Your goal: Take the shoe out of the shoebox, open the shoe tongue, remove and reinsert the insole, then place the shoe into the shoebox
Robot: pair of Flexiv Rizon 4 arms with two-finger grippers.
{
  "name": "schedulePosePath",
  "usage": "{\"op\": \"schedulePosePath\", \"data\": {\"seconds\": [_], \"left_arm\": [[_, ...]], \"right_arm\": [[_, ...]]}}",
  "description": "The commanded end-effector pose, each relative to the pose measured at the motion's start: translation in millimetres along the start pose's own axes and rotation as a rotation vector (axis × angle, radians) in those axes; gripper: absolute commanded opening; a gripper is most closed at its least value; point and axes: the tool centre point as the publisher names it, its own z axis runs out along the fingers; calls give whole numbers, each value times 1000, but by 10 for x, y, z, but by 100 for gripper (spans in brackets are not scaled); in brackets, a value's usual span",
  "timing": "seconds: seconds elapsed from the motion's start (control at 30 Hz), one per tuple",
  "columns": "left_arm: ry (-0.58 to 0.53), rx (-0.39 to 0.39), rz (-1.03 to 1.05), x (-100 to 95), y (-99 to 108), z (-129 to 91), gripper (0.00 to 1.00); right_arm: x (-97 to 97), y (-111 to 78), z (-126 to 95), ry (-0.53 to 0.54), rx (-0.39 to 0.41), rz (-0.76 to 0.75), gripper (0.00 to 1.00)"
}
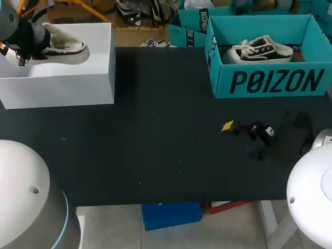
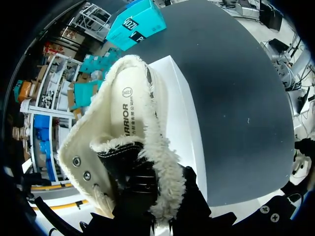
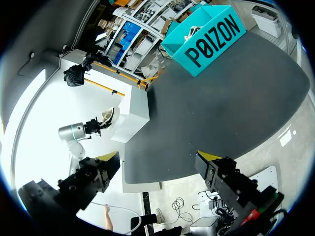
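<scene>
One fleece-lined shoe (image 1: pixel 65 47) sits at the upper left of the head view, over the top of a white box (image 1: pixel 67 85) that stands on the black table (image 1: pixel 155 150). My left gripper (image 2: pixel 140 191) is clamped on the shoe's dark collar, with cream fleece bulging on either side of it; the shoe hides its yellow tips. Seen from the left wrist, the shoe's mouth gapes wide and its pale insole (image 2: pixel 129 105) lies flat inside, ringed by the fleece lining. I cannot tell whether the sole touches the box top.

At the upper right of the head view, well apart from the shoe, an open teal shoebox (image 1: pixel 270 85) stands at the table's far edge. A black-and-white lace-up sneaker (image 1: pixel 262 49) lies inside it. My right gripper (image 3: pixel 158 160) is over the table at the head view's lower right, about midway between the front and far edges, its fingers spread wide and holding nothing.
</scene>
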Motion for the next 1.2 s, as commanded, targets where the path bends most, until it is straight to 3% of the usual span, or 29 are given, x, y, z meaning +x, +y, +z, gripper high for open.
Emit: {"op": "schedulePosePath", "data": {"seconds": [0.03, 0.43, 0.73, 1.2], "left_arm": [[-3, 0, 2, -1, 3, -14, 0], [-3, 0, 2, -1, 3, -14, 0], [3, 0, 3, -118, 32, -4, 0], [85, 17, -46, -62, 143, 518, 0]], "right_arm": [[-49, 15, -23, 10, 142, 10, 100], [-49, 15, -23, 10, 142, 10, 100], [-49, 15, -23, 10, 142, 10, 100], [-49, 15, -23, 10, 142, 10, 100]]}}
